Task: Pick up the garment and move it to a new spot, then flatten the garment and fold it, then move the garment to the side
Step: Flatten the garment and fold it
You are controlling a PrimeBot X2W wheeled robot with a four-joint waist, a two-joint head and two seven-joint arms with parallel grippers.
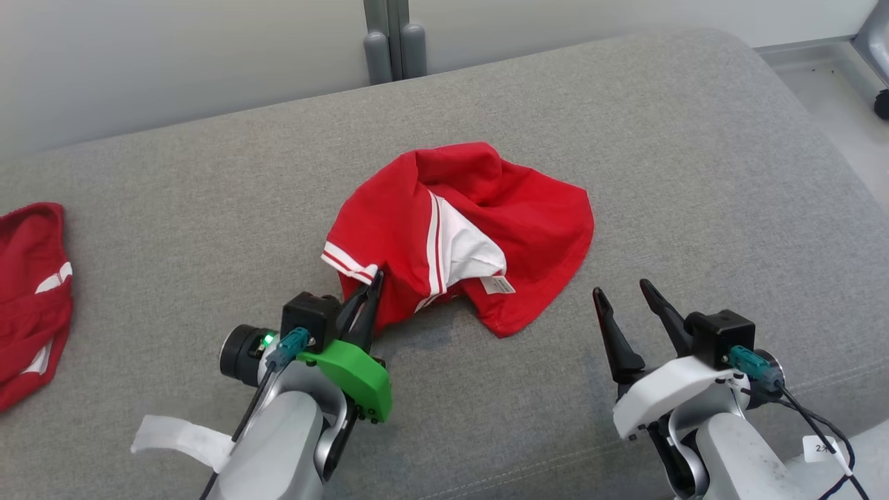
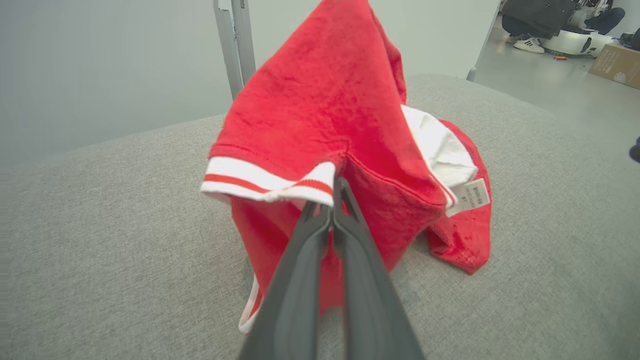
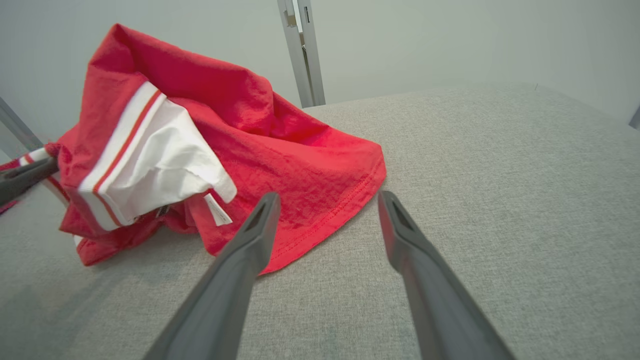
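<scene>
The garment (image 1: 472,229) is a crumpled red shirt with white, red-striped trim and a white inner panel, heaped at the middle of the grey cushion (image 1: 208,208). My left gripper (image 1: 376,276) is shut on its striped cuff at the near left edge; in the left wrist view the fingertips of that gripper (image 2: 334,195) pinch the trim of the garment (image 2: 325,100). My right gripper (image 1: 620,289) hovers open just right of the heap, empty. In the right wrist view its open span (image 3: 327,196) sits near the hem of the garment (image 3: 280,165).
A second red and white garment (image 1: 31,292) lies at the cushion's far left edge. A grey post (image 1: 393,42) stands behind the cushion against the wall. Bare floor (image 1: 833,104) lies beyond the right edge. A person's feet (image 2: 530,44) show far off in the left wrist view.
</scene>
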